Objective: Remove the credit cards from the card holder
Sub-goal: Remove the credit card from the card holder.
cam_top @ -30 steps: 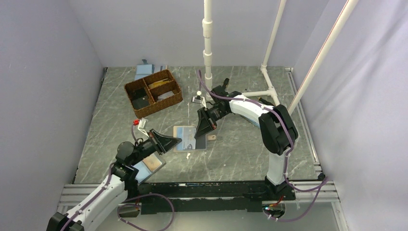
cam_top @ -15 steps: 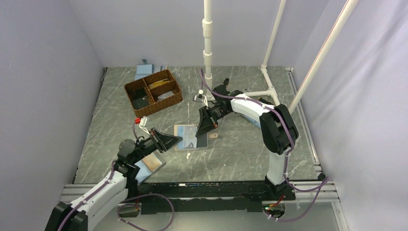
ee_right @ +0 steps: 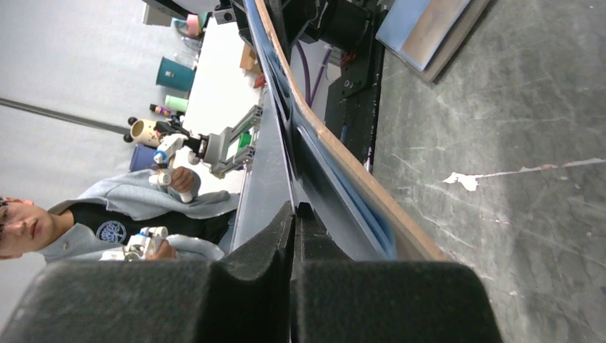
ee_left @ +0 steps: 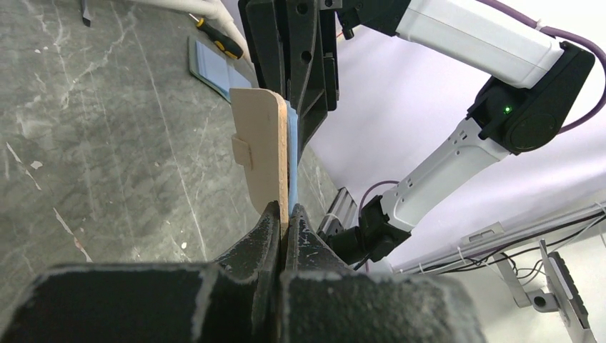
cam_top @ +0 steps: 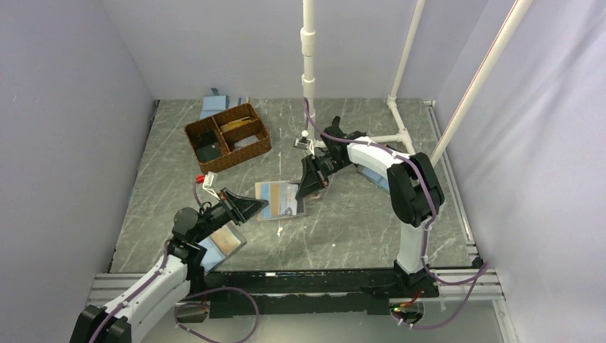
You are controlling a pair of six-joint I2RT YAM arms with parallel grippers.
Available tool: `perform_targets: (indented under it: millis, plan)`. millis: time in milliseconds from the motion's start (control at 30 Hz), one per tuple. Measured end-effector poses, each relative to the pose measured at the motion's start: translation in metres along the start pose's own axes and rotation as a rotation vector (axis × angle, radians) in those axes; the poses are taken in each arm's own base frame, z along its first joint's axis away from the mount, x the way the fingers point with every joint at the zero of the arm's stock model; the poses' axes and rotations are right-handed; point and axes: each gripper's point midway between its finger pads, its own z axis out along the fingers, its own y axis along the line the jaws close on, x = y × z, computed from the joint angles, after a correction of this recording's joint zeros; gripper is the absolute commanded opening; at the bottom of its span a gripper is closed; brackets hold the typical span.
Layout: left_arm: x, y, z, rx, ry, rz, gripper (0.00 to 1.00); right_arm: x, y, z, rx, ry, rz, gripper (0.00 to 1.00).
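Left gripper (cam_top: 261, 207): jaws closed on one edge of the holder (cam_top: 280, 200). In the left wrist view, both fingers (ee_left: 266, 232) pinch its thin edge.
Right gripper (cam_top: 305, 190): jaws closed on a thin card being drawn out of the holder. In its own wrist view, the fingers (ee_right: 275, 236) meet around the card with no gap.
Holder: an open, light-blue bi-fold held by the left jaws. The blue inside faces up and the tan outside (ee_left: 261, 150) faces the table (cam_top: 357, 221). Both wrist views show a gap under it, so it seems to be raised off the surface.
Basket (cam_top: 229, 137): a brown wicker tray with compartments, beyond the left jaws and well apart from them.
Brown-half folder (cam_top: 225, 243): lies flat on the table behind the left jaws, just beside that arm.
Screwdriver (ee_left: 218, 46): yellow and black handle, on the table past the right jaws and touching a blue folder (ee_left: 211, 68) lying there.
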Motion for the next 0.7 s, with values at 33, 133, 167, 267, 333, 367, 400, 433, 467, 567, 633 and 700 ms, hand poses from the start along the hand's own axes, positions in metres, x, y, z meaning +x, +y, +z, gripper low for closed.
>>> perform_targets:
  millis: [33, 133, 167, 267, 333, 367, 400, 433, 467, 567, 633, 700]
  plan:
    - [-0.001, 0.000, 0.000, -0.003, -0.003, 0.000, 0.00, 0.000, -0.001, -0.002, 0.004, -0.003, 0.004, 0.01]
    - [-0.002, 0.002, 0.000, -0.009, -0.009, -0.002, 0.00, 0.000, -0.003, -0.004, 0.012, -0.007, 0.011, 0.01]
    - [-0.002, 0.002, 0.000, -0.010, -0.008, -0.002, 0.00, 0.000, -0.003, -0.004, 0.012, -0.007, 0.012, 0.01]
    - [-0.001, 0.005, 0.001, -0.020, -0.006, -0.011, 0.00, 0.000, -0.004, -0.004, 0.011, -0.007, 0.015, 0.01]
    - [0.000, 0.009, 0.001, -0.031, -0.001, -0.018, 0.00, 0.001, -0.004, -0.004, 0.012, -0.006, 0.016, 0.01]
    - [0.000, 0.010, 0.001, -0.035, 0.000, -0.023, 0.00, 0.001, -0.005, -0.004, 0.012, -0.006, 0.016, 0.01]
    - [0.000, 0.011, 0.001, -0.039, -0.001, -0.025, 0.00, 0.001, -0.005, -0.004, 0.013, -0.007, 0.016, 0.01]
    - [-0.001, 0.011, 0.001, -0.039, -0.003, -0.025, 0.00, 0.000, -0.005, -0.005, 0.014, -0.009, 0.015, 0.01]
    - [-0.002, 0.011, 0.001, -0.039, -0.006, -0.024, 0.00, 0.000, -0.005, -0.006, 0.015, -0.010, 0.014, 0.01]
    - [-0.005, 0.011, 0.001, -0.040, -0.016, -0.022, 0.00, -0.001, -0.006, -0.009, 0.019, -0.018, 0.013, 0.01]
    - [-0.007, 0.010, 0.000, -0.036, -0.024, -0.023, 0.00, -0.001, -0.007, -0.010, 0.020, -0.020, 0.011, 0.00]
    - [-0.010, 0.007, -0.001, -0.030, -0.036, -0.020, 0.00, 0.000, -0.007, -0.010, 0.021, -0.022, 0.013, 0.00]
